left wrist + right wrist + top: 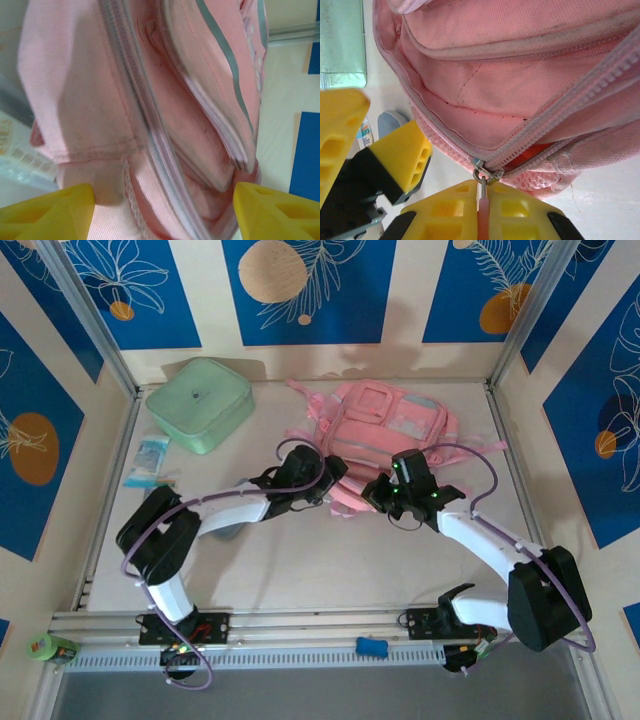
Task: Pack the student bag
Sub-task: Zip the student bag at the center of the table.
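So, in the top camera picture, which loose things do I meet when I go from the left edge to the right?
green roll → mint green case → student bag

A pale cream table (330,560) — boxed in by cream walls (205,290) bearing blue panels (350,310) with white leaf drawings and orange discs — metal posts (95,325) at its far corners.
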Controlling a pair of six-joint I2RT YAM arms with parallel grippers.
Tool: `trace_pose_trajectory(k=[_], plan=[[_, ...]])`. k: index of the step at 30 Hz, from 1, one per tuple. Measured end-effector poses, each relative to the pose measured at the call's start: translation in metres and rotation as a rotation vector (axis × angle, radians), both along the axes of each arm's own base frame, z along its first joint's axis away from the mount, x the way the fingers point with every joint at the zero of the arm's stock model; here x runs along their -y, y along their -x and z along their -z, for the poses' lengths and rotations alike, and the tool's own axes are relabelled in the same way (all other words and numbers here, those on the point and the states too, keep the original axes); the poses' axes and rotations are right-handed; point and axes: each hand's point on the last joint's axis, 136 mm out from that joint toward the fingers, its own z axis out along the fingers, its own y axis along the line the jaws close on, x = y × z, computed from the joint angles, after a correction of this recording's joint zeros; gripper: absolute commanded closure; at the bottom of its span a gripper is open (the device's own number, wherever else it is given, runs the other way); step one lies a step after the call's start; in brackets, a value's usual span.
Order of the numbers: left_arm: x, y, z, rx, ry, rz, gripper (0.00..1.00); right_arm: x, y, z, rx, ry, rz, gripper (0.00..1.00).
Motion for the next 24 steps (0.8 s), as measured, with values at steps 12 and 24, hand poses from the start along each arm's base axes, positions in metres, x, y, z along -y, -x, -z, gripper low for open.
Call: trace_pose_trajectory(k=[12, 24], plan=[[0.01, -0.013, 0.019, -0.037, -0.069, -0.061, 0.55, -0.004, -0.007, 0.001, 0.001, 0.027, -0.021, 1.0], [0.007, -0.014, 0.024, -0.078, -0.147, -0.081, 0.53, -0.006, -0.008, 0.006, -0.001, 0.052, -0.046, 1.0]])
